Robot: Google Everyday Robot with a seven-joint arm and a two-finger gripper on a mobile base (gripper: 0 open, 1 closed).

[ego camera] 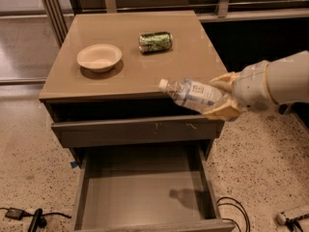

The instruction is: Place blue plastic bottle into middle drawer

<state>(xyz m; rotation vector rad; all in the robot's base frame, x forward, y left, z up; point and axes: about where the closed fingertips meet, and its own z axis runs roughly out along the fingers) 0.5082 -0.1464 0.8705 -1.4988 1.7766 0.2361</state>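
Note:
The blue plastic bottle (190,94) is clear with a pale label and a white cap pointing left. It lies nearly level in the air by the cabinet's front right edge. My gripper (221,96) reaches in from the right, its yellowish fingers (223,111) shut on the bottle's base end. Below it the middle drawer (145,192) is pulled out, with a plain bare floor showing the bottle's shadow. Above that drawer is a closed drawer front (135,129) with small pale scratches.
On the cabinet top (130,62) lie a pale bowl (99,57) at the left and a green drink can (155,41) on its side at the back. Cables lie on the speckled floor at the lower left (29,216) and lower right (236,211).

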